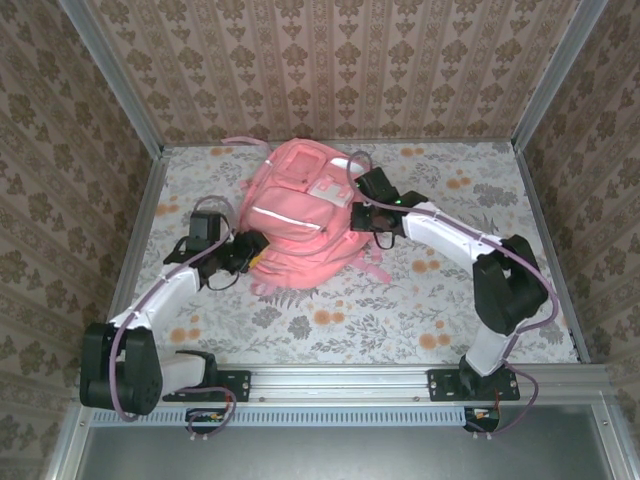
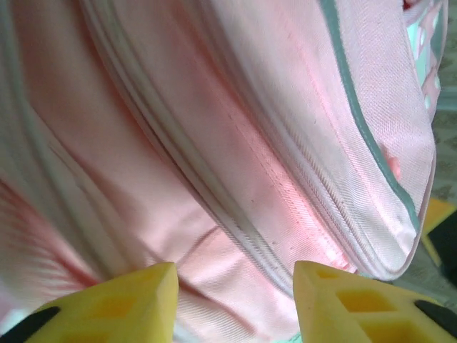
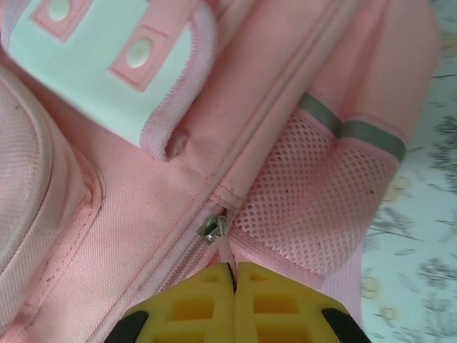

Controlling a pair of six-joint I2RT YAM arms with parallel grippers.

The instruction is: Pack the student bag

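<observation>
Clearly saw the pink backpack (image 1: 300, 215) lying on the desk (image 1: 420, 310) toward the back, left fingers (image 2: 121, 307) spread apart at its side, right fingers (image 3: 193, 307) pressed shut just below a zipper pull (image 3: 213, 229) beside the mesh pocket (image 3: 314, 207).

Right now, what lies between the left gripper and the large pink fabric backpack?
Nothing. In the left wrist view the open left gripper faces the large pink fabric backpack directly, no other object between.
</observation>
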